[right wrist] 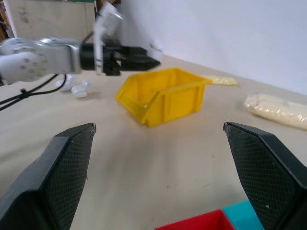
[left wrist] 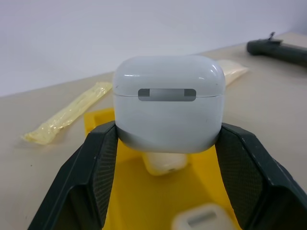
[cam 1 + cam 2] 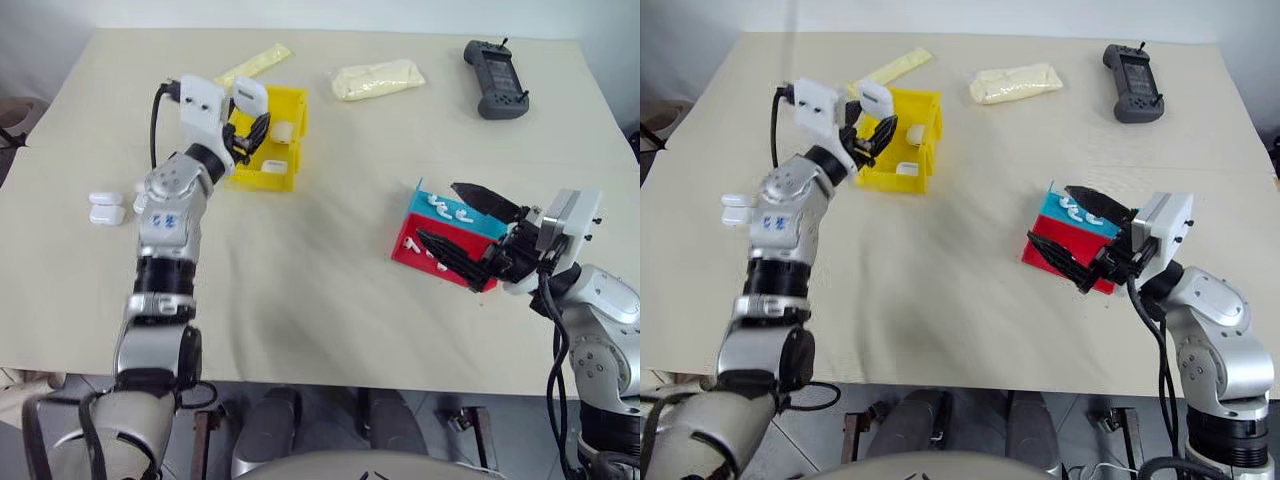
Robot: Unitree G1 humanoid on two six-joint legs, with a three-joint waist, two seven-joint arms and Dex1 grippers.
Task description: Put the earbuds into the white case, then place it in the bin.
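One beige table [image 3: 330,300] | grey controller [image 3: 495,78] | pale wall [image 1: 230,33]

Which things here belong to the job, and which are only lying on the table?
Job: white case held in the left gripper; yellow bin; earbuds in the red-and-teal tray; spare cases.
Lying about: black controller; two pale yellow packets.
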